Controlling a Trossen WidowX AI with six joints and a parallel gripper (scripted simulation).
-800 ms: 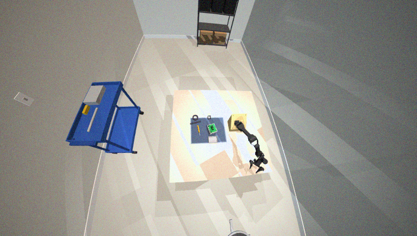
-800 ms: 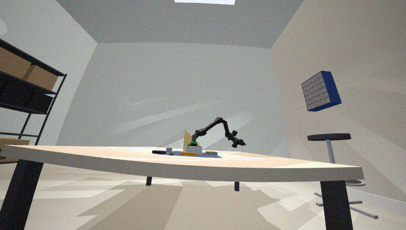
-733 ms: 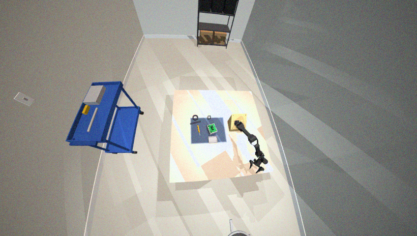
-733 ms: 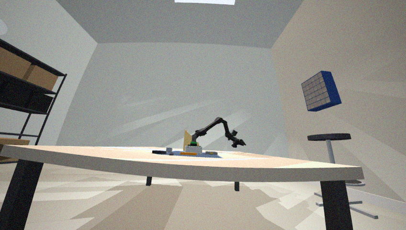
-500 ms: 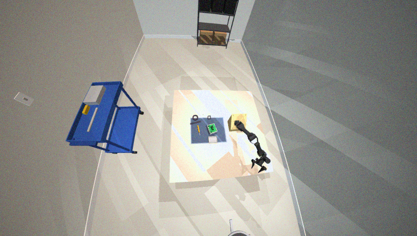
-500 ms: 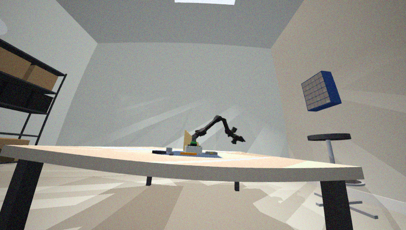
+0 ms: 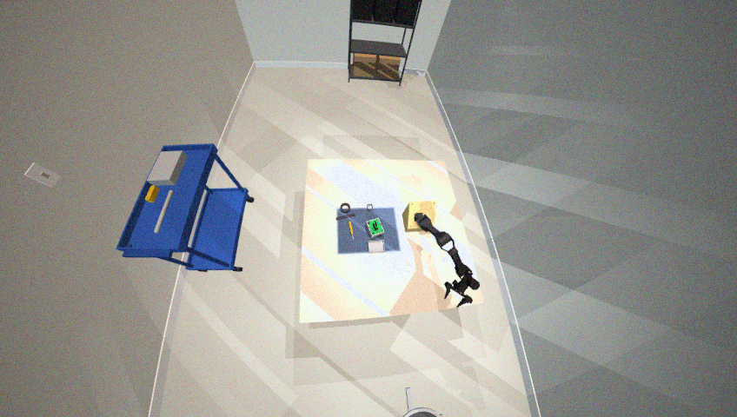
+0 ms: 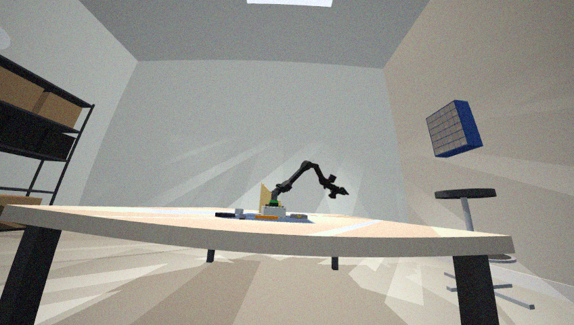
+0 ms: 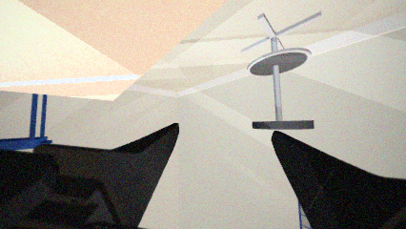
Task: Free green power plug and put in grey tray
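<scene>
Our room, streaked with slanting light

We see plain grey and beige walls meeting a pale floor, with a bright ceiling panel (image 8: 289, 3) overhead. A pale-topped table (image 7: 330, 289) (image 8: 257, 244) (image 9: 119, 38) stands on dark legs, bands of light crossing its top. Near one wall we find a blue two-tier cart (image 7: 219, 227) (image 9: 33, 116); by another, a dark-framed shelf unit (image 7: 377, 48) (image 8: 79, 133) with brown and black boxes. A round-seated stool (image 8: 465, 193) (image 9: 283, 124) stands beyond the table, below a blue-sided wall cabinet (image 8: 470, 124) with a gridded front.
</scene>
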